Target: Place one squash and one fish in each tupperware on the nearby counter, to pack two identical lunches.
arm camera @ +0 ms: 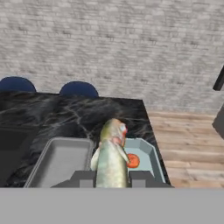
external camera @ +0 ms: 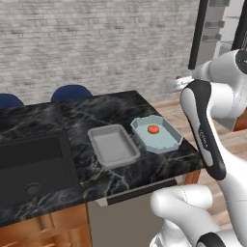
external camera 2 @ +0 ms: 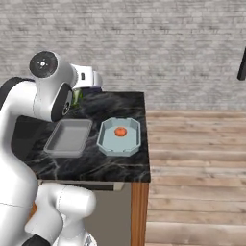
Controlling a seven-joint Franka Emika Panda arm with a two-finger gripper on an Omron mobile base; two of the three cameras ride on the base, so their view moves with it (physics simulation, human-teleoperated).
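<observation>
Nearest in the hand view: yellow-green fish (arm camera: 111, 157), clamped between the gripper (arm camera: 111, 178) fingers, head pointing away over the counter (arm camera: 87, 116). Beyond it, blue-grey tupperware (arm camera: 148, 151) holding one squash (arm camera: 133, 161); grey tray (arm camera: 61, 162) just left of it, bare. Two blue chairs (arm camera: 78, 89) past the far counter edge, brick wall (arm camera: 131, 43) behind.

Left base view: white arm (external camera: 207, 125) rising at right, above the counter's right end. Tupperware (external camera: 166, 140) near that end with squash (external camera: 153, 129) inside, toward its far side. Grey tray (external camera: 113, 144) just beside it on the left, apart. Black sink (external camera: 34, 169) further left.

Right base view: arm (external camera 2: 43, 91) at left, wrist reaching over the counter's (external camera 2: 96, 166) back; a sliver of green by the wrist, possibly the fish, too hidden to tell. Tupperware (external camera 2: 120, 139) with squash (external camera 2: 120, 131), grey tray (external camera 2: 69, 137) alongside.
</observation>
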